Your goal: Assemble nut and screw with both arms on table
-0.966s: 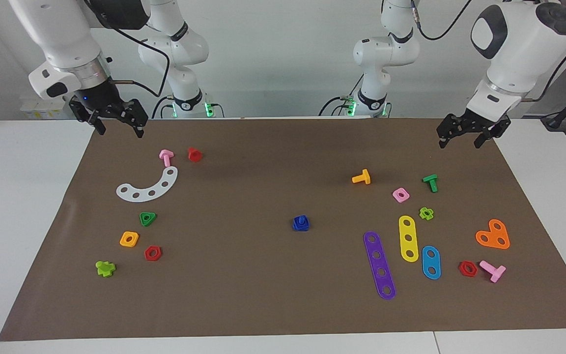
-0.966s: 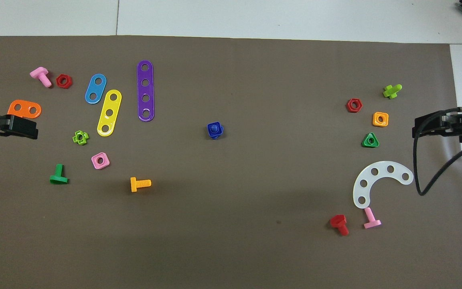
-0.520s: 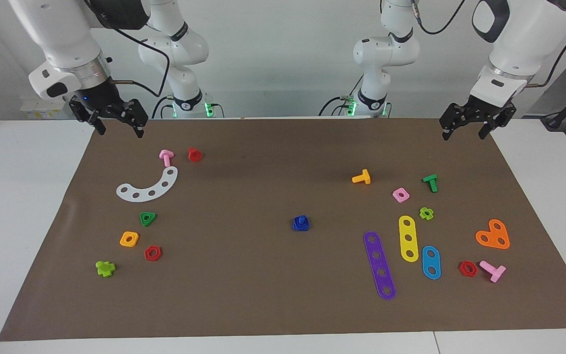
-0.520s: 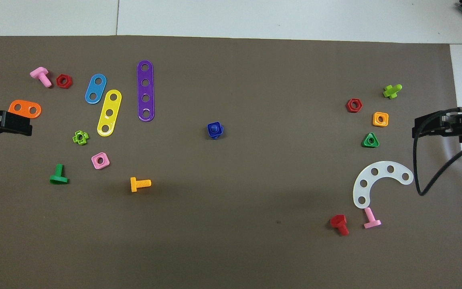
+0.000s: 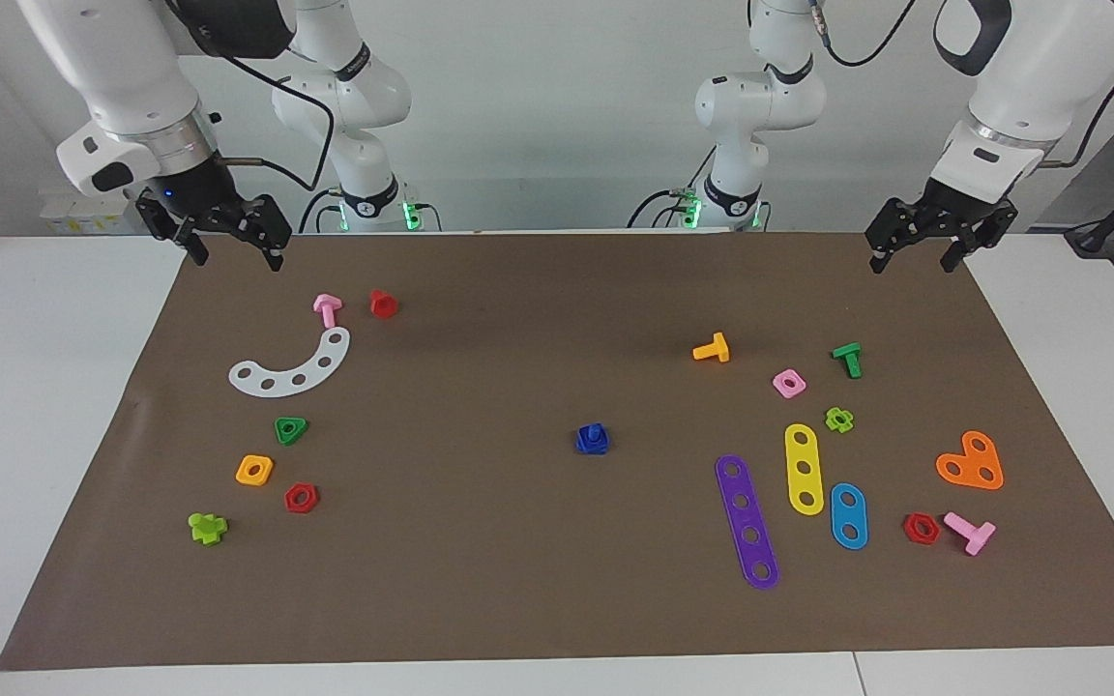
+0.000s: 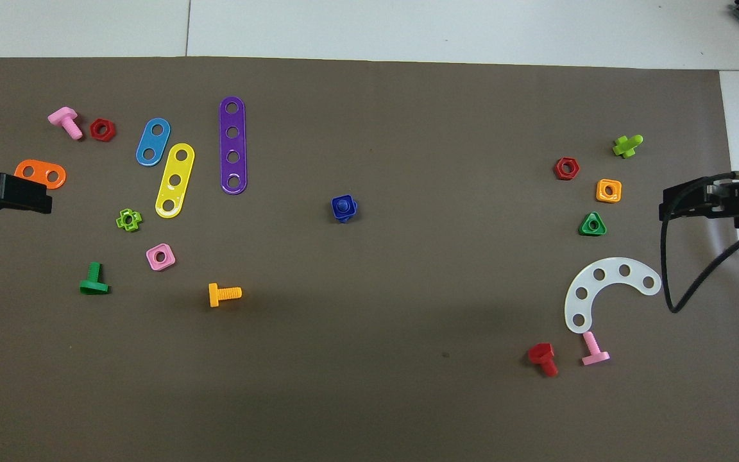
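Facing view, left to right. Upper left of the frame: right gripper (image 5: 233, 246) is hanging in the air over the mat's corner, fingers spread, carrying nothing. Below it, a pink bolt (image 5: 327, 309) and a red bolt (image 5: 383, 304) are lying side by side, and just under them a white curved plate (image 5: 291, 367) is lying flat. Lower left: green triangular nut (image 5: 291, 429), orange square nut (image 5: 254, 470), red hex nut (image 5: 301, 498) and a lime bolt (image 5: 207, 528) are sitting in a loose group.

Centre of the frame: the nut (image 5: 593, 440) and the screw (image 5: 595, 431) are sitting together on the brown mat of the table (image 5: 54, 406), well apart from both grippers. The screw seems to be seated in the nut, though how deep is hard to tell.

Right of centre: orange T-bolt (image 5: 712, 349), pink square nut (image 5: 788, 383), green bolt (image 5: 847, 359). Lower right: purple strip (image 5: 747, 520), yellow strip (image 5: 804, 468), light-blue plate (image 5: 848, 515), orange heart-shaped plate (image 5: 971, 462).

Upper right of the frame: left gripper (image 5: 915, 259) is hanging over the mat's corner, fingers apart, empty.
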